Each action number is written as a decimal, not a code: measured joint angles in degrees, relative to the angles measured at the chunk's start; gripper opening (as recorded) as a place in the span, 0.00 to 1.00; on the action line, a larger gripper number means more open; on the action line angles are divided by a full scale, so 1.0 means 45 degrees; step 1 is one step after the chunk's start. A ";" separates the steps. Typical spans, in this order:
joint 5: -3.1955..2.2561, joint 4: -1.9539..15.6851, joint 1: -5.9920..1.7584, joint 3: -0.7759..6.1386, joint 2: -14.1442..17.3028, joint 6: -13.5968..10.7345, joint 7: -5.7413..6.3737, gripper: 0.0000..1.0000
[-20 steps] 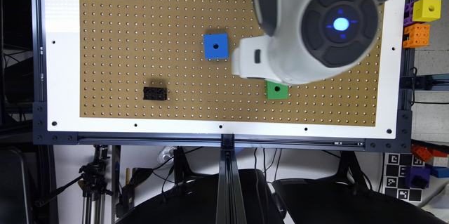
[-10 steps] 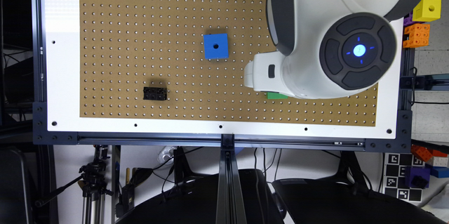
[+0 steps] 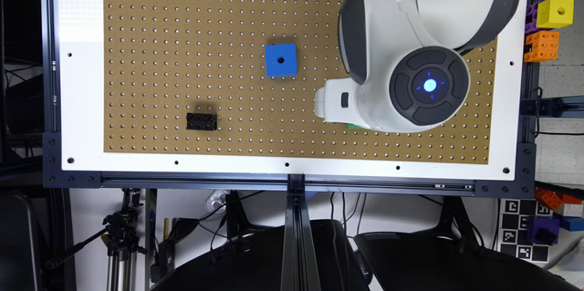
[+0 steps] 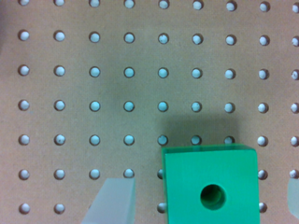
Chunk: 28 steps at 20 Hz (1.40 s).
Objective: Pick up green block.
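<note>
Gripper [image 4: 203, 198] open: we see its fingers [image 4: 114, 200] spread either side of the green block [image 4: 210, 184] on the pegboard [image 4: 93, 93]. We judge alignment underway; next, descend and close.

Green block [image 4: 210, 184]; blue block [image 3: 280, 59]; brown pegboard [image 3: 182, 31].

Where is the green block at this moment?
The green block lies on the pegboard between the open gripper's fingers; in the exterior view the arm hides most of it, right of the blue block.
</note>
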 joint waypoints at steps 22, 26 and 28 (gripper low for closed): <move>-0.0013 0.1528 0.0124 0.0010 0.1825 0.0576 0.0000 1.00; -0.0013 0.1538 0.0128 0.0010 0.1875 0.0578 0.0000 1.00; -0.0057 0.1617 0.0135 0.0006 0.2094 0.0665 0.0022 1.00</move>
